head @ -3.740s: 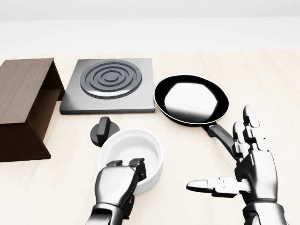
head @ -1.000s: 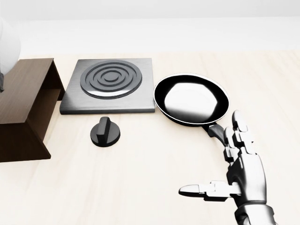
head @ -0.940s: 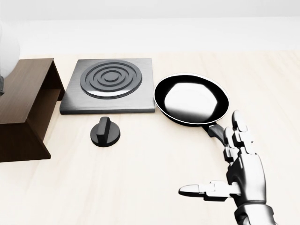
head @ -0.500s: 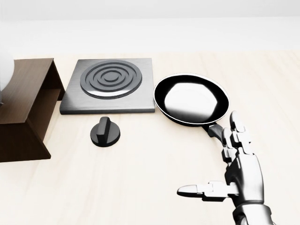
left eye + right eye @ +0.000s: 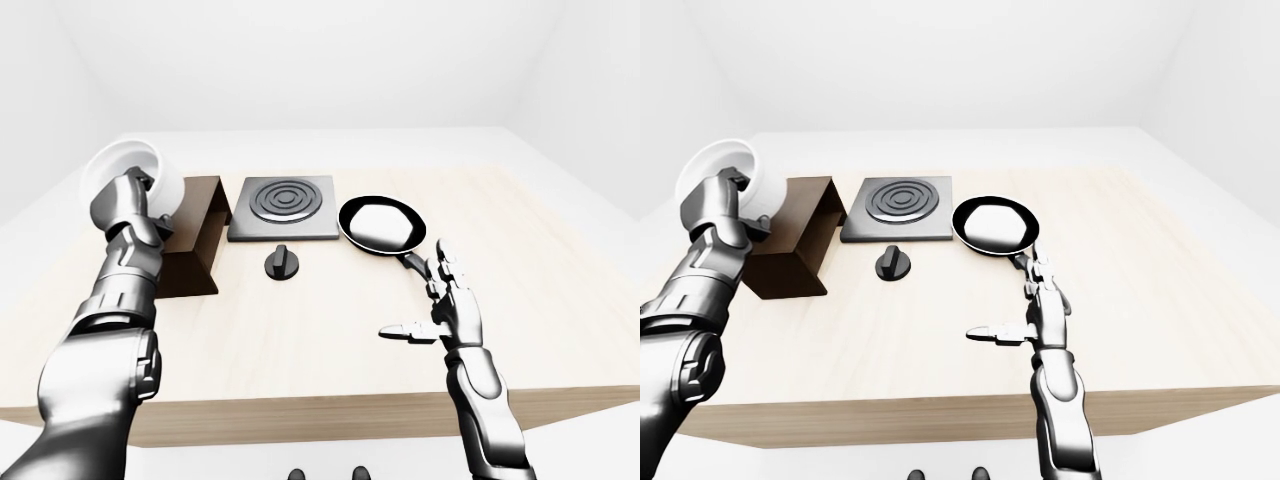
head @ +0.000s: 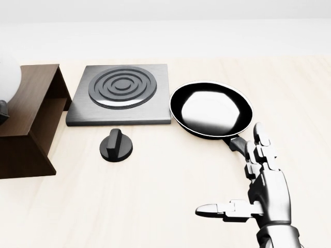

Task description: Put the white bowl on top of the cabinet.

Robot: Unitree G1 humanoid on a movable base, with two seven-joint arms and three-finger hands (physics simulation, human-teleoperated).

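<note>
Left-eye view shows what head view crops.
Left hand grips the tilted bowl above the cabinet; right hand open, empty.

The room was plain white, with bare walls meeting at soft corners under even, diffuse light. A pale floor surrounded a large table with a light wood-grain top, whose near edge showed as a darker tan band.

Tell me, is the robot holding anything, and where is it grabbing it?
Yes: the left hand grips the white bowl by its rim, above the cabinet. The right hand is open, holding nothing.
</note>
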